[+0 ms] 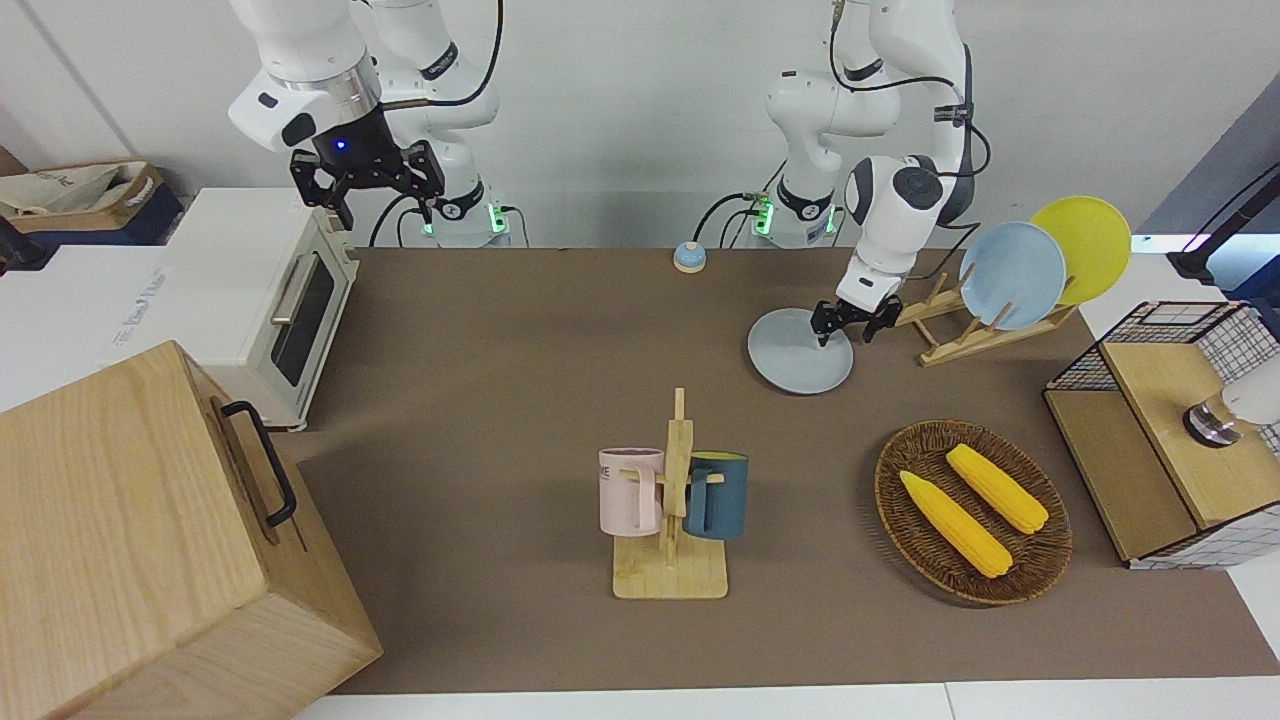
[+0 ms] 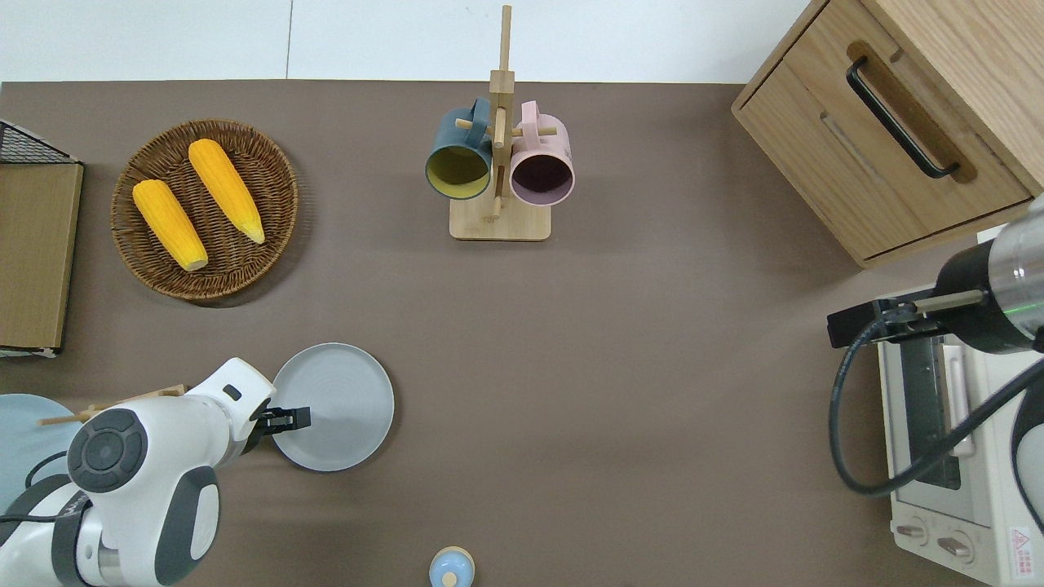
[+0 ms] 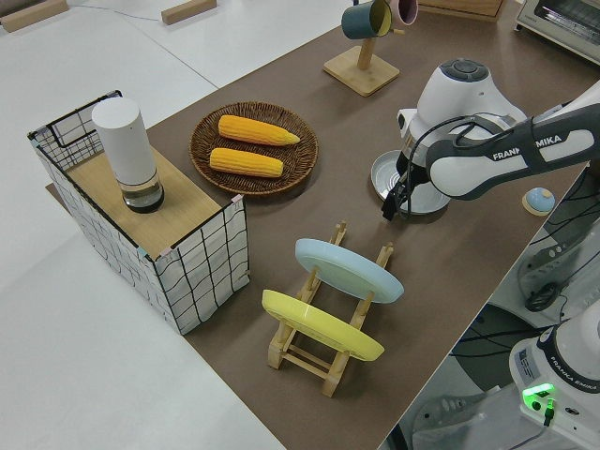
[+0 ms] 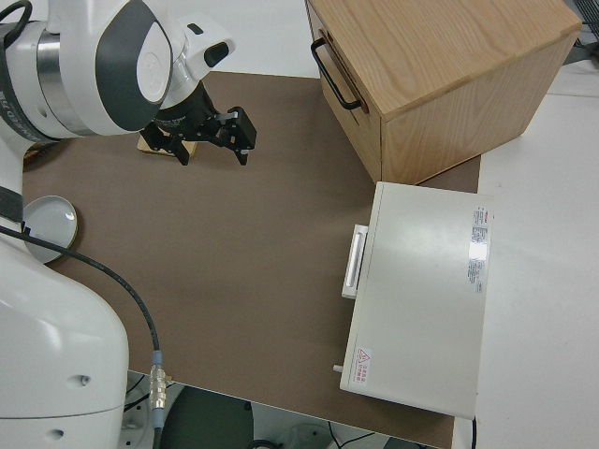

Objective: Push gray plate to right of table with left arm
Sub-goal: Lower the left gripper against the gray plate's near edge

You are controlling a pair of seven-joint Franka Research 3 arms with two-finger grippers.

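Observation:
The gray plate lies flat on the brown table toward the left arm's end, beside the plate rack; it also shows in the overhead view and the left side view. My left gripper is open and low at the plate's rim on the side toward the left arm's end. One finger stands over the plate and the other outside the rim. It also shows in the overhead view. My right arm is parked, its gripper open and empty.
A wooden rack holds a sky-blue plate and a yellow plate close to the left gripper. A wicker basket of corn, a mug tree, a small blue bell, a toaster oven and a wooden cabinet stand around.

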